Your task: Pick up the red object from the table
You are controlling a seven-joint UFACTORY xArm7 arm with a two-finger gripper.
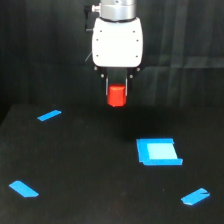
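One red object (116,96) hangs clamped between the closed fingers (116,91) at twelve o'clock, clear above the black bench (90,165). Toward four o'clock lies a blue square piece (158,151); blue tape strips (49,115) sit around.

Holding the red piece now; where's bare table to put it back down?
The end effector grips the red object. Bare table: the wide middle between upper-left tape strip, lower-left strip and blue square. Tighter between square and lower-right strip.
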